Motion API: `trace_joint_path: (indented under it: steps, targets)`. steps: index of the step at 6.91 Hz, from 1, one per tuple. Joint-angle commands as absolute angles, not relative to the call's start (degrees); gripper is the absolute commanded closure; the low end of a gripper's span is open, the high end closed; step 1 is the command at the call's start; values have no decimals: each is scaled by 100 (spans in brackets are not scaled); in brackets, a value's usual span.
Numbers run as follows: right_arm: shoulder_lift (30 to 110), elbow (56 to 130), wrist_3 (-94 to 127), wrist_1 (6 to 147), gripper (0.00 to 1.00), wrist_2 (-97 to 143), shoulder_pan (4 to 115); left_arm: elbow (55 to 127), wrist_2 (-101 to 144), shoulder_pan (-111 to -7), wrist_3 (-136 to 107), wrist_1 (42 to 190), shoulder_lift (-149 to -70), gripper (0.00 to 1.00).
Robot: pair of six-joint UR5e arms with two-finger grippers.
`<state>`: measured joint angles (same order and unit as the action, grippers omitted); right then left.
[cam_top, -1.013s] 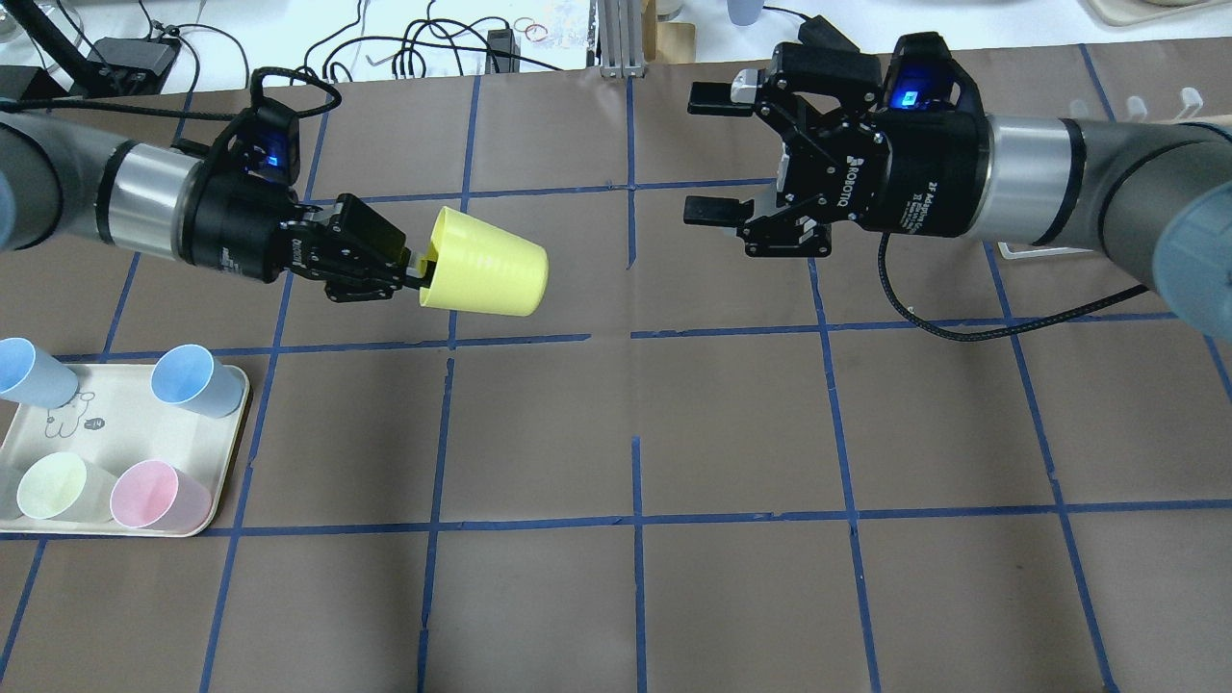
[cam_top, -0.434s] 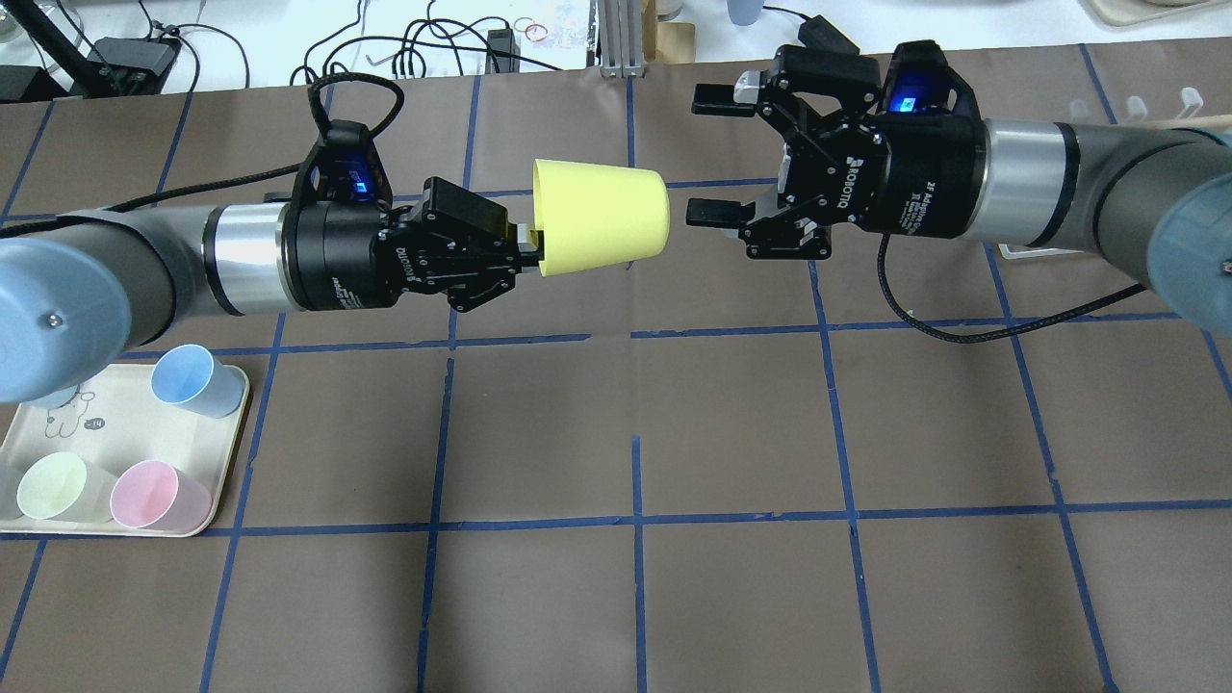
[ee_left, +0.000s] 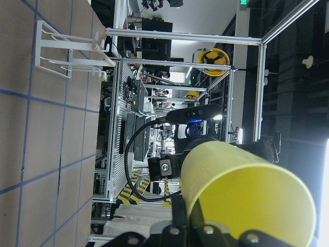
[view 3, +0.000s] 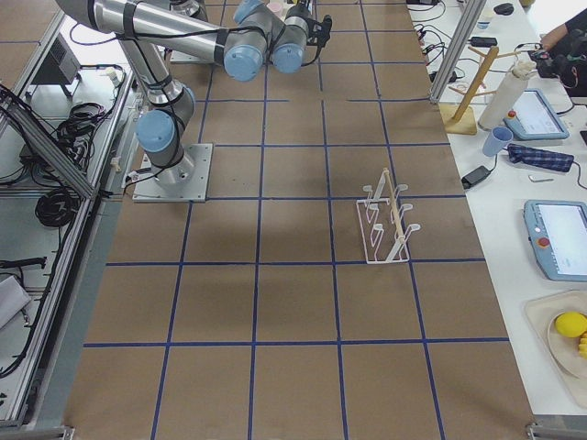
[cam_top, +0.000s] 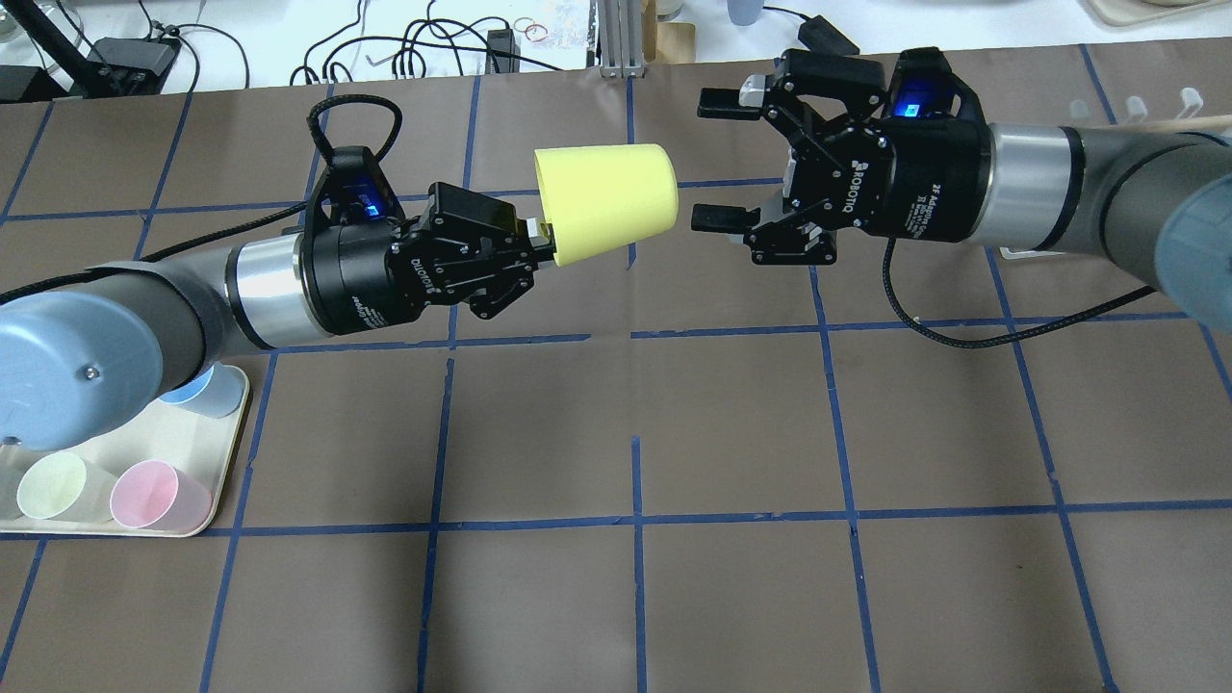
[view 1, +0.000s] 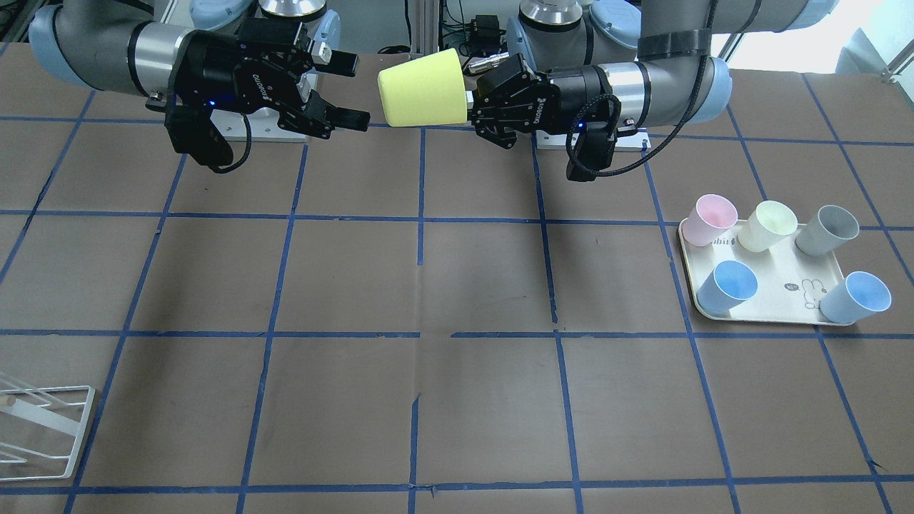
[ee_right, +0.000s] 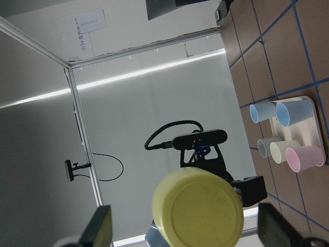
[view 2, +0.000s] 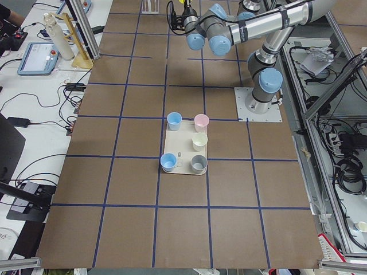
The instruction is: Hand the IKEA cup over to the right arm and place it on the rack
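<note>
Your left gripper [cam_top: 541,250] pinches the rim of the IKEA cup [cam_top: 606,200], leaving its base free for the wide-spread right gripper [cam_top: 710,159] beside it.

White brand name "ROBOTIQ" on the black body of the right gripper [cam_top: 710,159], followed on its round wrist housing by small white lettering beginning "2F Adapt", remainder illegible. Same "ROBOTIQ" mark on the left gripper [cam_top: 542,241]. Dark letters ending in "bit" on the tray [view 1: 767,315], just beside the pink cup [view 1: 714,218]. Print on the wall-mounted paper sheet [ee_right: 85,28] too small to read.
</note>
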<state>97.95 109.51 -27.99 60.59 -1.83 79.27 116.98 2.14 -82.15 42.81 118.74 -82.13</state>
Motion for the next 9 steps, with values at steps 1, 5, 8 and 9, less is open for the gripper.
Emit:
trace_joint_path:
  steps: [1,5,8,9]
  targets:
    - [9835,10960,-2856,5723,0,-150,7945,11786,369,-8401,4254,11865,-8104,100]
    - [9870,10951,-2804,5713,3,-211,7980,11786,360,-8420,4263,11865,-8033,100]
    - [9879,10951,-2769,5704,11,-220,8138,11786,360,-8420,4271,11865,-8007,100]
    - [9879,10951,-2751,5695,11,-220,8156,11786,352,-8420,4280,11865,-8007,100]
